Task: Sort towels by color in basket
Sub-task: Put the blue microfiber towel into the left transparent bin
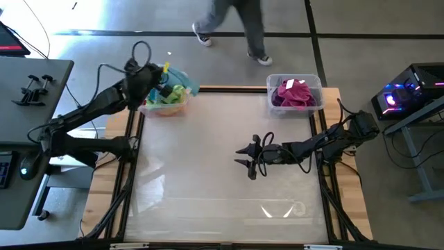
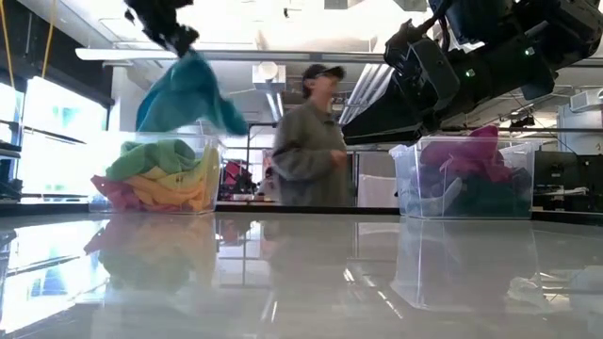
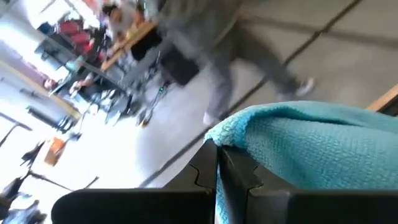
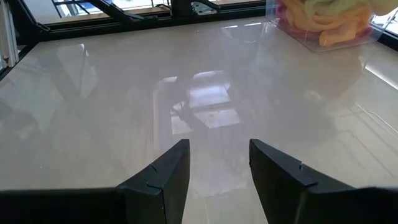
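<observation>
Two clear bins stand at the table's far edge. Left gripper is clamped on the teal towel, suspended above the far-left bin of bright towels. Right gripper hovers mid-table, fingers apart and empty. Far-right bin holds the magenta towel.

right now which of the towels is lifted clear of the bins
The teal towel, pinched in the left gripper above the left clear plastic bin; the green, yellow, orange and pink ones lie piled inside bins.
</observation>
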